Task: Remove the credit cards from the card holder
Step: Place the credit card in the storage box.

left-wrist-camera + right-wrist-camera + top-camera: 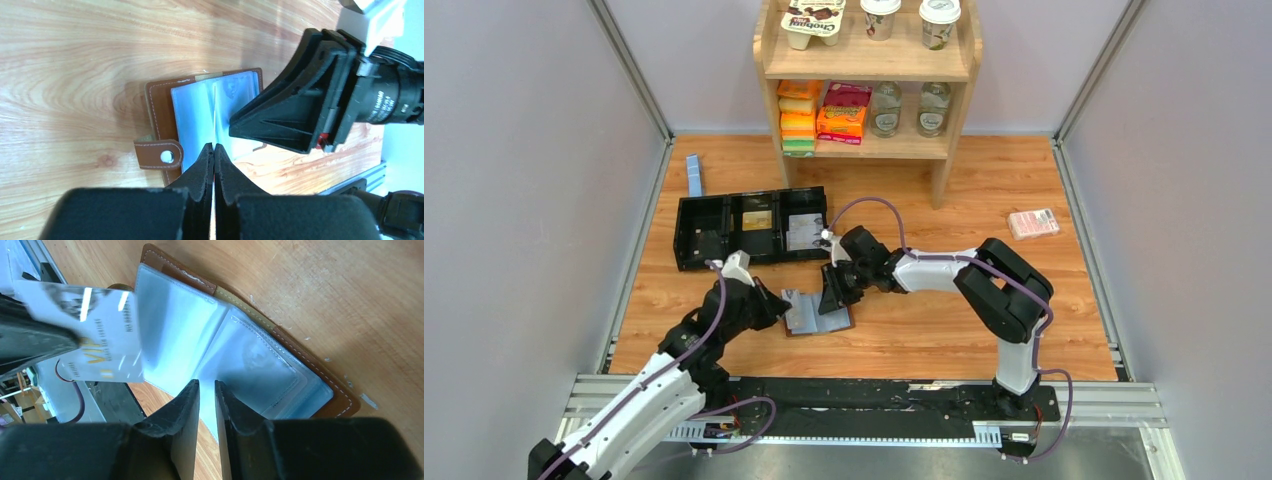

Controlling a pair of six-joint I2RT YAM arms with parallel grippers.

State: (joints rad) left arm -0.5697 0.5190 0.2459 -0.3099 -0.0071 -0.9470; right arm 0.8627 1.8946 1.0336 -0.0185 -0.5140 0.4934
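Grip comes first: the left end effector (214,150) is pressed together on a pale credit card (97,340), which is held by one edge and marked VIP. Just beyond its tips the card holder (200,110) is laid open on the table (944,330). The card's far edge is seen right at the mouth of a sleeve, and whether it is fully clear cannot be told. Onto the holder's other leaf the right end effector (205,390) is brought down, fingers drawn almost together with a narrow slit between them. Whether a sleeve is nipped there cannot be told.

Trouble could be caused three ways. If the card is caught by the sleeve lip, the holder may be dragged along unless it is pinned firmly. The thin card, gripped only at its edge, could be twisted out of the pinch. The two end effectors are also set very close, so a knock is risked on any pull.

Containers now. No other card can be made out in the holder's glossy sleeves, though much is hidden by glare. Well beyond both end effectors a black tray (749,228) is seen, with flat card-like pieces lying in all three compartments.
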